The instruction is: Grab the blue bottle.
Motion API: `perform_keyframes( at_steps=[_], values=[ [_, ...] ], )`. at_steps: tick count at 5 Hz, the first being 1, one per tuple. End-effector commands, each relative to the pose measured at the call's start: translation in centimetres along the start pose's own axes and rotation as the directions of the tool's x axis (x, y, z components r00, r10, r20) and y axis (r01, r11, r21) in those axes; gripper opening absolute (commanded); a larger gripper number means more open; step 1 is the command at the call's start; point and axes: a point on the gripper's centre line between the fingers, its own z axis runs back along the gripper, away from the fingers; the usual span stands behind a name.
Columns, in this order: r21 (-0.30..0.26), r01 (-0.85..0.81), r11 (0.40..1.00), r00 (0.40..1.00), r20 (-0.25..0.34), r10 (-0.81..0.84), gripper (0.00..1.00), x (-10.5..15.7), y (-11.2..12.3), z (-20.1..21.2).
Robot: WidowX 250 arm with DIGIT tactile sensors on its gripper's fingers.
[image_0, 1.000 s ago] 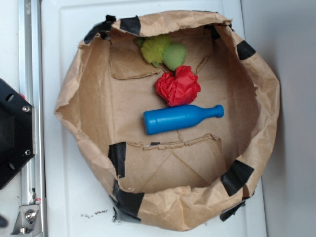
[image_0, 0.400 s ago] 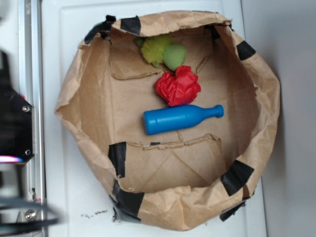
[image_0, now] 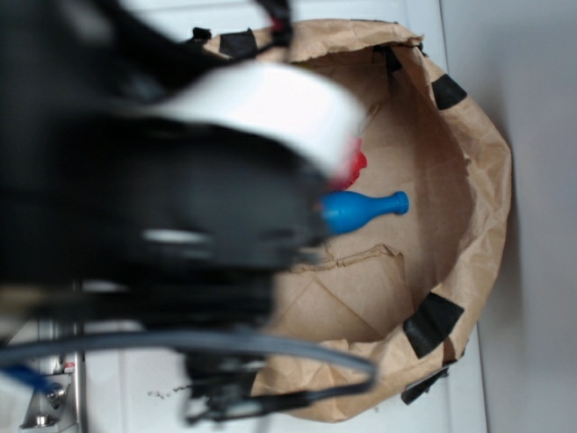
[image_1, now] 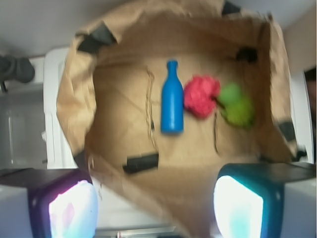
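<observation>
The blue bottle [image_1: 172, 100] lies on its side on the floor of a brown paper bag, neck pointing away in the wrist view. In the exterior view only its neck end [image_0: 365, 208] shows; the blurred arm covers the rest. My gripper [image_1: 156, 208] is open, its two pale pads [image_1: 73, 210] wide apart with nothing between them. It hovers over the bag's near rim, well short of the bottle. In the exterior view the gripper itself is lost in the black blur of the arm.
The paper bag [image_1: 74, 94] has crumpled walls patched with black tape [image_1: 141, 162]. Touching the bottle's right side is a red paper ball [image_1: 201, 95], and beyond it a green fuzzy toy [image_1: 237, 106]. The bag stands on a white surface [image_0: 532, 271].
The arm has swung in from the left edge and now covers the bag's left half, hiding the green toy, most of the red ball and the bottle's body. The objects have not moved.
</observation>
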Motion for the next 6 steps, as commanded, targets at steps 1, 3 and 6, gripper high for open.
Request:
perform_keyframes(
  at_steps=[1, 3, 6],
  values=[
    [-0.034, 0.075, 0.997, 0.997, 0.032, -0.074, 1.0, 3.5, 2.5, -4.3],
    [-0.013, 0.113, 0.994, 0.993, 0.039, -0.112, 1.0, 2.0, 4.4, -7.7],
    [-0.061, 0.117, 0.991, 0.993, 0.011, -0.117, 1.0, 3.4, 0.4, -12.2]
  ],
)
